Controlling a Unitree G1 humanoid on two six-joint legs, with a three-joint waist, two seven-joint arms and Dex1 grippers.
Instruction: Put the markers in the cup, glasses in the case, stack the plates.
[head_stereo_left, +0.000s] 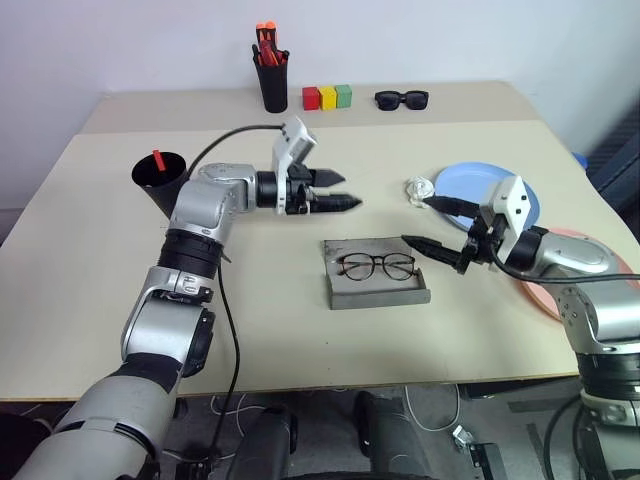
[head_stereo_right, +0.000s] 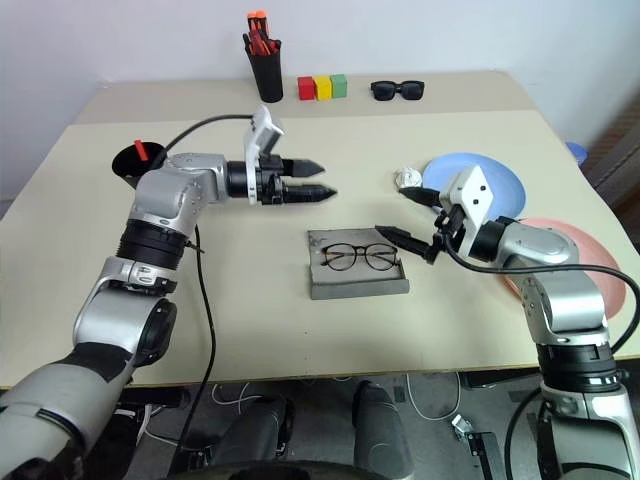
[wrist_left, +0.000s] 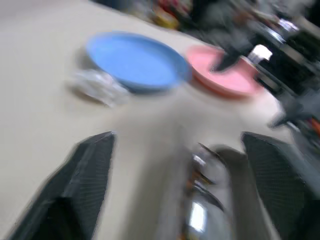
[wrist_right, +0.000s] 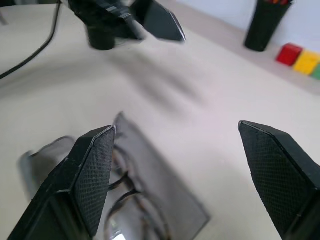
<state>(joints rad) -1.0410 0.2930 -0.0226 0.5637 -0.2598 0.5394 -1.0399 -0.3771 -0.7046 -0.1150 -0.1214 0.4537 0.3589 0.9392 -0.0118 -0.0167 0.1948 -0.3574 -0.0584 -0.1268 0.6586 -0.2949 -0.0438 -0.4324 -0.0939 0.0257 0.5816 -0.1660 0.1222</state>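
At the far left of the desk (head_stereo_left: 90, 260) stands the black cup (head_stereo_left: 158, 176), a red-topped marker (head_stereo_left: 158, 160) upright inside it. Just right of it, the left pincer (head_stereo_left: 340, 190) hovers above the desk, fingers parted, holding nothing. At centre, the grey case (head_stereo_left: 378, 285) lies open with the wire-framed glasses (head_stereo_left: 377, 266) inside. The right pincer (head_stereo_left: 424, 222) hovers beside the case, spread wide and empty. Farther right, the blue plate (head_stereo_left: 480, 182) and pink plate (head_stereo_left: 600, 262) lie side by side.
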